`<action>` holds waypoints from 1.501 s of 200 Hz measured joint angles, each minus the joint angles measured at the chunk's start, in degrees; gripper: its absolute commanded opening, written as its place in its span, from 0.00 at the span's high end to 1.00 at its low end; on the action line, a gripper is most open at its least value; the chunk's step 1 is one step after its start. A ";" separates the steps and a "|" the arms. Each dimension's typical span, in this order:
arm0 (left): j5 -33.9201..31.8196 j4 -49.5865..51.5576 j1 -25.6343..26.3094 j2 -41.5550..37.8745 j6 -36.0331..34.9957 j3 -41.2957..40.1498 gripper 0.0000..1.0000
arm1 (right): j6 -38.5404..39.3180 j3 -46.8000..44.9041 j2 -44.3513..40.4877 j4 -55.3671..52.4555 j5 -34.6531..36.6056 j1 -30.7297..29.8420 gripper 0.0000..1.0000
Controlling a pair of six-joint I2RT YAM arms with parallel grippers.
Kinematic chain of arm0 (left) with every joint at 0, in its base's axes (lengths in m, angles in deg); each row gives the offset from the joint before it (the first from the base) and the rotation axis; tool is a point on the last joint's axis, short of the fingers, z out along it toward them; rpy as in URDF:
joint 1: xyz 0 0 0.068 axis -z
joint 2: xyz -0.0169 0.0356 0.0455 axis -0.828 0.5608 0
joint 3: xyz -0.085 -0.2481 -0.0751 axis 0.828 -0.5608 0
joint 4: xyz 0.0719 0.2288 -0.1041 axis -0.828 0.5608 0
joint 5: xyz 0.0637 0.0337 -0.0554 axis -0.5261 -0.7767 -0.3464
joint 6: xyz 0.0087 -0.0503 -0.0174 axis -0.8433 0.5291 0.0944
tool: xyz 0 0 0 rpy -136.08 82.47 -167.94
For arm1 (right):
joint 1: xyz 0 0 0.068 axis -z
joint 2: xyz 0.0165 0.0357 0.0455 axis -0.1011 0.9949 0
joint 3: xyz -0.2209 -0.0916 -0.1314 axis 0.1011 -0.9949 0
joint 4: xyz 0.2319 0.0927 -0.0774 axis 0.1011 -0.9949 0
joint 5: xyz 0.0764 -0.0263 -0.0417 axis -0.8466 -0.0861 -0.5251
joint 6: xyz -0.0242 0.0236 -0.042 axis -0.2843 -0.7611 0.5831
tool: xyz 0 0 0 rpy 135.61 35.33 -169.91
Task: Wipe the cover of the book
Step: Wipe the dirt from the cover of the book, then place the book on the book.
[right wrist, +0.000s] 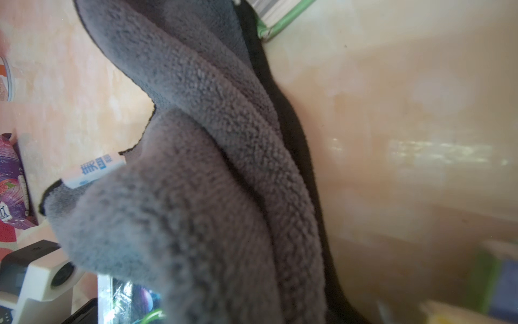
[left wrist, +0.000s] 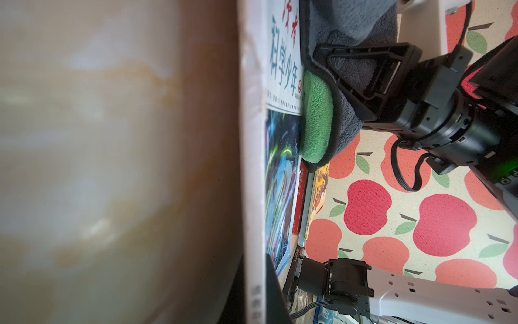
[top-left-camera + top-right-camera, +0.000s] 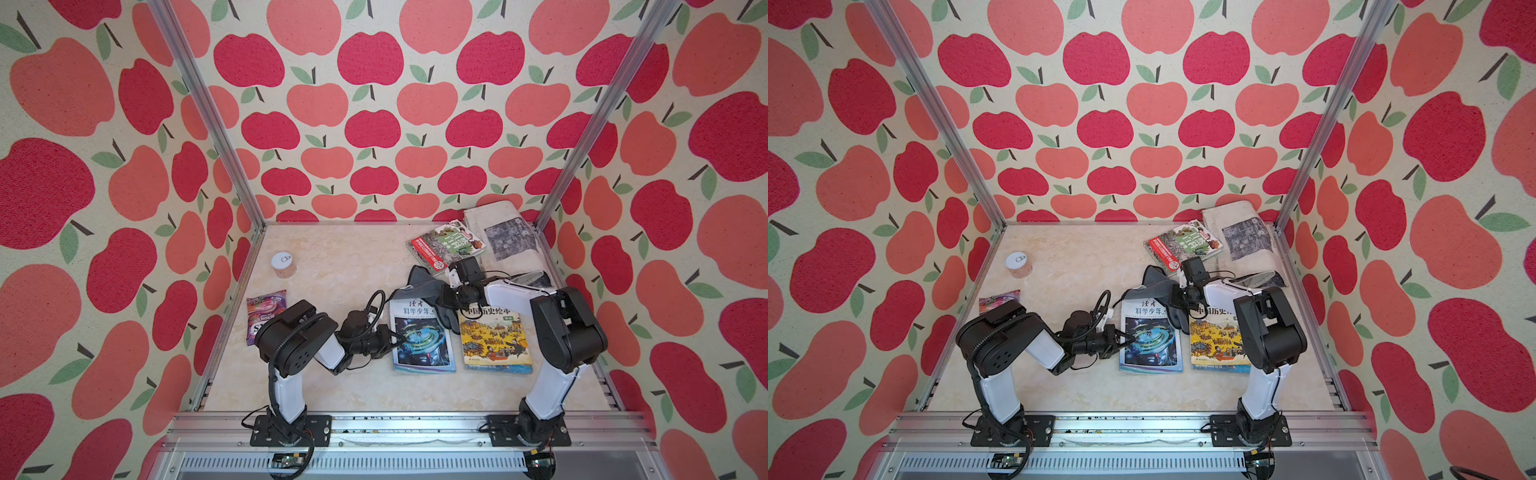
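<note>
Right gripper [image 3: 444, 305] pinched grey cloth [image 3: 417, 283] over the book [image 3: 423, 349] — left gripper [image 3: 397, 338], fingers closed on its edge.

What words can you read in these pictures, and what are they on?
"读者": blue magazine, in red.
"科学少年": the same magazine, just below.
"中国历史绘本": yellow book.
"BERRIES": purple snack bag.
Green book and the tag on the grey cloth: too blurred to read.
</note>
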State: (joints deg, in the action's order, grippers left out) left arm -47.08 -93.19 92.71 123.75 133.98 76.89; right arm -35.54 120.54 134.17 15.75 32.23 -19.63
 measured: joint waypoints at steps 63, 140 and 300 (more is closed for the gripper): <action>1.49 2.84 -1.92 -1.53 -1.18 -0.55 1.00 | 0.52 -4.37 -3.26 1.88 0.72 -1.25 1.00; 2.36 5.14 -5.16 -2.69 -2.08 -0.59 1.00 | -1.86 -20.11 -18.43 0.79 4.61 -13.27 1.00; -3.87 47.87 -3.08 -31.67 -21.14 31.82 1.00 | -9.97 -30.67 -48.70 -12.76 15.80 -22.58 0.97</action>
State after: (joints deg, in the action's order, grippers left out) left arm -50.95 -45.32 89.63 92.07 112.85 108.71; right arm -45.51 89.88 85.48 2.98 48.03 -42.20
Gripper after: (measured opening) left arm 0.074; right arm 0.092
